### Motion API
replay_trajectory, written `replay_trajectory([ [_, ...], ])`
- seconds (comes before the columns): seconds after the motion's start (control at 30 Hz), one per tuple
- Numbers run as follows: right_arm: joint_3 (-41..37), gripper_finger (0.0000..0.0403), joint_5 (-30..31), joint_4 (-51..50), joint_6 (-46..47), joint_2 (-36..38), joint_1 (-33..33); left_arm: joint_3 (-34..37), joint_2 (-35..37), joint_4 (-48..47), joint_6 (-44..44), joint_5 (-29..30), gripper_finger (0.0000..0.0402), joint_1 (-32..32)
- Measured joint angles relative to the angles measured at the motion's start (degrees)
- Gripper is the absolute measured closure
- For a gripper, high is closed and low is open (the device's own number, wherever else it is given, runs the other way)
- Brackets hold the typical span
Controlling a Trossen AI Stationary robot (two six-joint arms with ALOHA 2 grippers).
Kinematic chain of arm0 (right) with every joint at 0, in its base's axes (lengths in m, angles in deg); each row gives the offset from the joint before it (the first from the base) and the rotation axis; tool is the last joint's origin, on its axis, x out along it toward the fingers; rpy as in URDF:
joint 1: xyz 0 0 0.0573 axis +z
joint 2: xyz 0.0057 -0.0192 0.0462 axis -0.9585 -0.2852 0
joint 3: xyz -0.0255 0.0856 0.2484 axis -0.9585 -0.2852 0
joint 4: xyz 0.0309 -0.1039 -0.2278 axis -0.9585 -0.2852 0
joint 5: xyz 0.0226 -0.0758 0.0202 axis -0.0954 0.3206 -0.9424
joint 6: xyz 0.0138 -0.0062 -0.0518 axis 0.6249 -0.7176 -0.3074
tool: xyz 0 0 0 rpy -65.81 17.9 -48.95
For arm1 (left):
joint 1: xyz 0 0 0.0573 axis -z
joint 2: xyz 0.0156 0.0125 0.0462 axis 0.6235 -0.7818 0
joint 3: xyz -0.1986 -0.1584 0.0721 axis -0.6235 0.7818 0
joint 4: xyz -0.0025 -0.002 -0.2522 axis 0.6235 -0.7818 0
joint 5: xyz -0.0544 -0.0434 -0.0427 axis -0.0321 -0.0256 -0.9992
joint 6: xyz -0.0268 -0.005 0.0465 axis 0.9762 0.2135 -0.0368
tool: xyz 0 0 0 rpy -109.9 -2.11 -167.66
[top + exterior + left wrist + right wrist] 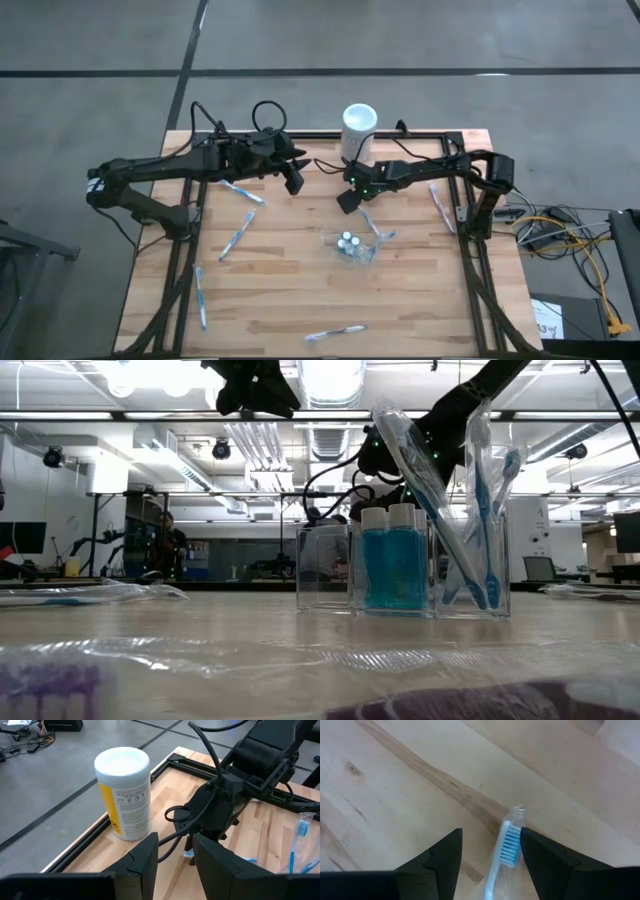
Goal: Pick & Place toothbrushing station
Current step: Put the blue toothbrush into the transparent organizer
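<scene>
**Pincers Hovering Over a Scattered Brushing Set**

Right pincer [348,199] is hanging just above the tabletop [290,290], slightly toward twelve o'clock from its middle, with both fingers partly apart and nothing clamped between them. In the right wrist view the bristle end of a wrapped toothbrush [506,851] is lying on the wood in the gap between the two fingers [440,862], not gripped by either. Left pincer [294,180] is waiting in the air at about eleven o'clock from the middle, its fingers [142,857] standing partly apart and holding nothing.

The clear cup [352,247] is sitting near the middle of the tabletop, toward six o'clock from the right pincer. Seen from the low view it is standing upright, carrying blue tubes with white caps [392,565] and several wrapped toothbrushes [482,520] leaning in one end.

Other toothbrushes are lying loose on the wood: one [243,192] under the left arm, one [237,238] toward eight o'clock from the middle, one [200,297] near the seven o'clock edge, one [335,333] at six o'clock, and one [439,206] at three o'clock by the right arm's base.

A white canister [358,132] with a yellow label is standing at the twelve o'clock edge.
</scene>
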Motion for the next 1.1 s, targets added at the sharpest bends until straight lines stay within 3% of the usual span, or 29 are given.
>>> replay_trajectory([
  [0.53,4.0,0.0209,4.5,-7.7,1.2,1.1,-0.1,0.0,0.0,0.0,0.0,0.0,0.0273,0.0],
  [1.1,3.0,0.0209,2.2,-5.4,1.2,-3.2,-0.1,0.0,0.0,0.0,0.0,0.0,0.0273,0.0],
])
